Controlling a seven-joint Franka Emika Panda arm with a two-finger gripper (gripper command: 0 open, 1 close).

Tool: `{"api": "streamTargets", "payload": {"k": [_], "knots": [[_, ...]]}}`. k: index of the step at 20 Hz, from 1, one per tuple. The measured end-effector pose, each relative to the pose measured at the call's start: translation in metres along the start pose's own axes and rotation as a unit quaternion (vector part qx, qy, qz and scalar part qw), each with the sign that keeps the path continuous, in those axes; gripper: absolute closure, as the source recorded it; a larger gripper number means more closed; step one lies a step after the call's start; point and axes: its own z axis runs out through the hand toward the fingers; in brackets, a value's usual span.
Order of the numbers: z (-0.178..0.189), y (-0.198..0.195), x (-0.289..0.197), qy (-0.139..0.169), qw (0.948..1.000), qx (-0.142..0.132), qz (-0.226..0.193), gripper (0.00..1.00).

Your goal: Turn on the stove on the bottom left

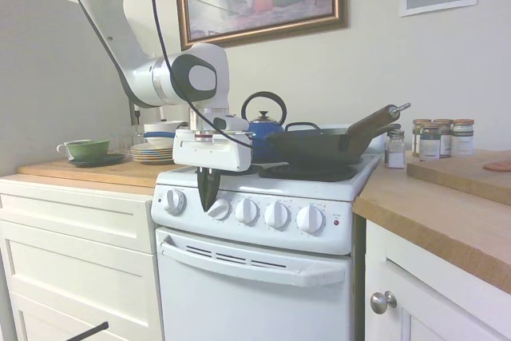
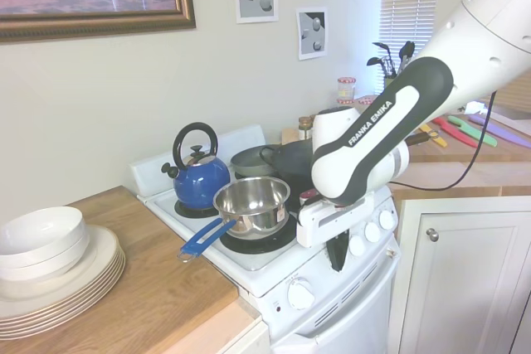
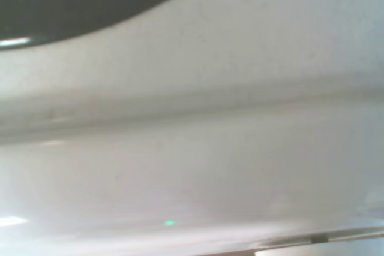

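Observation:
The white stove [image 1: 255, 277] [image 2: 332, 312] stands between wooden counters, with a row of round white knobs [image 1: 247, 212] on its front panel and a small red light [image 1: 336, 222] at the right end. My gripper [image 1: 207, 190] [image 2: 336, 254] hangs fingers-down in front of the panel, between the leftmost knob [image 1: 174, 201] [image 2: 300, 294] and the second knob [image 1: 218, 209]. Its dark fingers look pressed together into one wedge, holding nothing. The second exterior view hides the second knob behind them. Only blurred white stove surface [image 3: 192, 148] and a dark curved shape show in the wrist view.
On the burners sit a blue kettle [image 2: 197, 178], a steel saucepan with a blue handle [image 2: 251, 203] and a dark frying pan [image 1: 319, 146]. Stacked plates and bowls [image 2: 50, 267] rest on the left counter, spice jars [image 1: 437, 138] on the right. The oven-door handle [image 1: 251, 263] juts out below the knobs.

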Motion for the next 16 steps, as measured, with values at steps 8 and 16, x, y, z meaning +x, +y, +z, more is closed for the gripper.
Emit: {"api": "streamTargets", "payload": {"k": [8, 16], "knots": [[0.008, -0.006, -0.007, 0.018, 0.9996, -0.022, 0.004, 1.00], [0.018, -0.012, -0.015, 0.044, 0.9982, -0.041, 0.005, 1.00]]}}
